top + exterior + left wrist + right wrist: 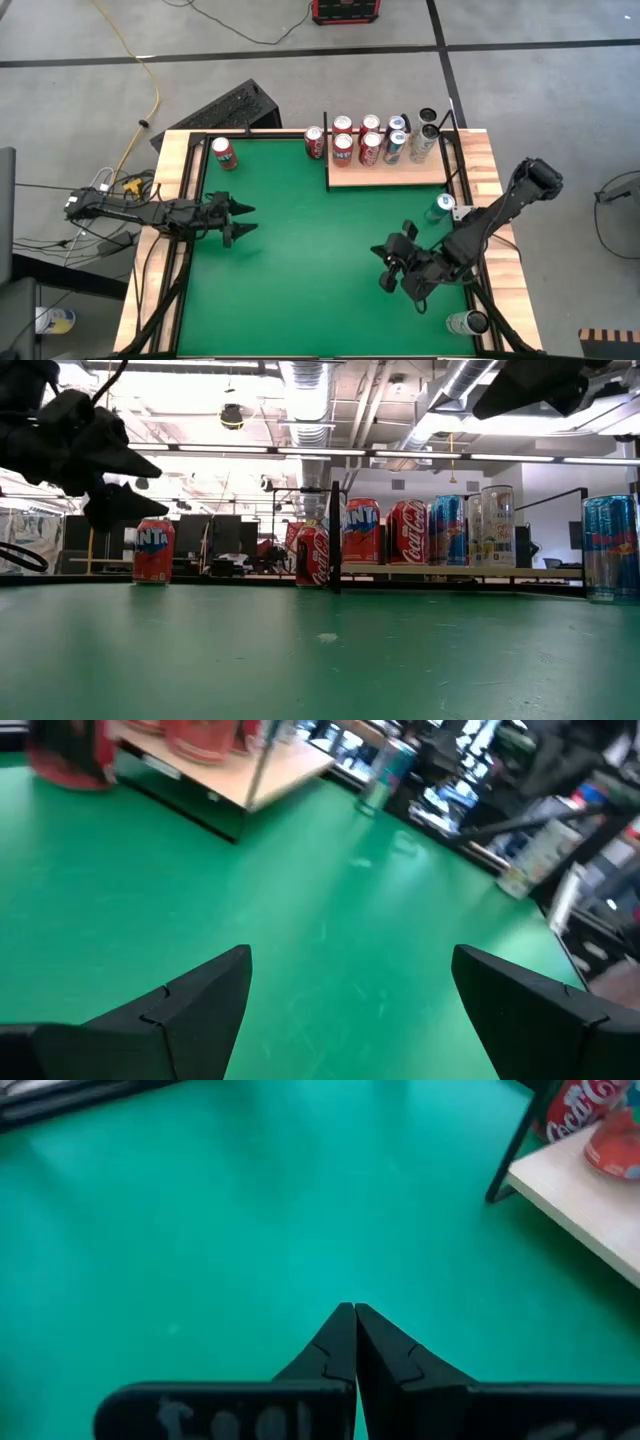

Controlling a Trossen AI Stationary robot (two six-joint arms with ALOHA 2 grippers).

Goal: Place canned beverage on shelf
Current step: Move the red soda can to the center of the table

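Left gripper (240, 221) hangs over the green table (290, 250) well to the left of the shelf (390, 172), fingers spread wide and empty. Right gripper (392, 268) sits in front of the shelf, tips pinched together on nothing. From above, the shelf already carries a row of cans; a Coke can (315, 142) stands just beside its left edge, a Fanta can (223, 153) well off to its left, a blue can (441, 207) just in front of its right end.

Down low, the Fanta can (153, 551) stands upright, far left of the shelf (450, 570), the Coke can (313, 556) by its post.

Left wrist: spread fingers (205, 995), bare table ahead, shelf (270, 770) beyond.

Right wrist: tips (352, 1342) meeting, shelf corner (580, 1190) off to one side.

No can is held, so this looks like the reach-for-a-can step. Next, I'd say, the left gripper swings to the Fanta can and closes around it.
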